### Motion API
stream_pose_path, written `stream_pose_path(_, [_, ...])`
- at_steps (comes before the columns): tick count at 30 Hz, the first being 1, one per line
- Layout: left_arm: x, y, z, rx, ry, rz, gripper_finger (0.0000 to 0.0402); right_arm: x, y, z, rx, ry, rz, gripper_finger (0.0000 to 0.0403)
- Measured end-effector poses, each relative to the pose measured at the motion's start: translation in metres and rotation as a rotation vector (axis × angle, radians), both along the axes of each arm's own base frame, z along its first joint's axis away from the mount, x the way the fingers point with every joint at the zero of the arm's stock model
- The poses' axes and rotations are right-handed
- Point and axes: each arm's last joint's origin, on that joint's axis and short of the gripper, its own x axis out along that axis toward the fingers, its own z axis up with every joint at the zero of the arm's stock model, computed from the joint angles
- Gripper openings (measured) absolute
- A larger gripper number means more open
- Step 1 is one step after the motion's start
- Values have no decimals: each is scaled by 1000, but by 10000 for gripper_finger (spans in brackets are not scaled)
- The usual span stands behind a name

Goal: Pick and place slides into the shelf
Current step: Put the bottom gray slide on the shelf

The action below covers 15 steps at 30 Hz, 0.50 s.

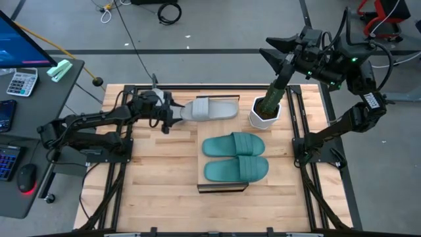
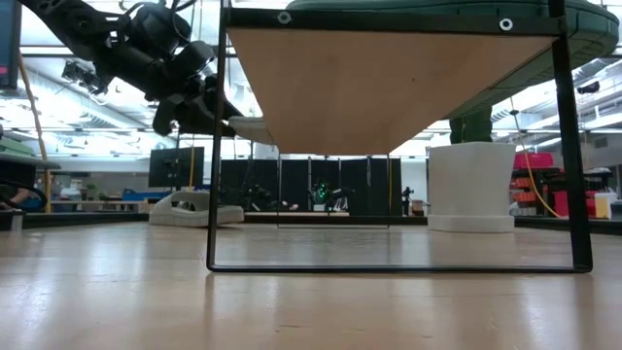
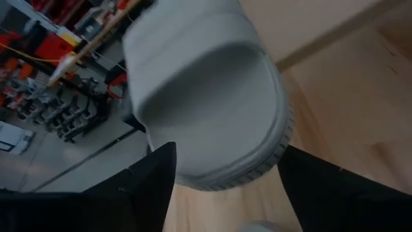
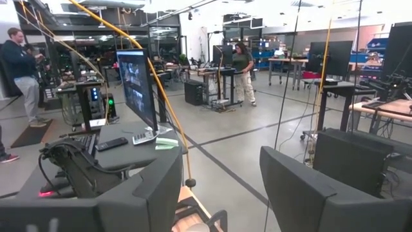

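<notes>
From above, the shelf [image 1: 223,181] stands near the middle of the slatted table [image 1: 158,178], with two teal slides [image 1: 235,156] lying side by side on its plank top. Beyond the shelf, a grey slide [image 1: 212,109] lies with its toe end between the fingers of the left gripper [image 1: 172,113]; the fingers flank it, spread wide, and whether they press it cannot be told. Beside that slide, beyond the shelf's far right corner, sits a white pot [image 1: 265,113]. The right gripper [image 1: 271,47] is raised past the pot, off the table's far edge, holding nothing.

At table height, the shelf's dark frame [image 2: 216,146] fills the picture. The left gripper [image 2: 194,107] hangs above the table behind the shelf's left post, and another grey slide [image 2: 192,208] rests on the table below it.

The left wrist camera shows the grey slide's sole [image 3: 206,96] between two fingers [image 3: 151,187] set apart.

The right wrist camera shows its fingers [image 4: 154,193] apart and empty, facing the room, where people [image 4: 243,71] stand.
</notes>
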Motion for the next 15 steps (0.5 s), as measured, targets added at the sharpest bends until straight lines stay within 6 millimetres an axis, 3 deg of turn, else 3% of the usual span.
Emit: stream_pose_path(15, [-3,0,-1,27,42,28,267,0,0,-1,1,15,15,215])
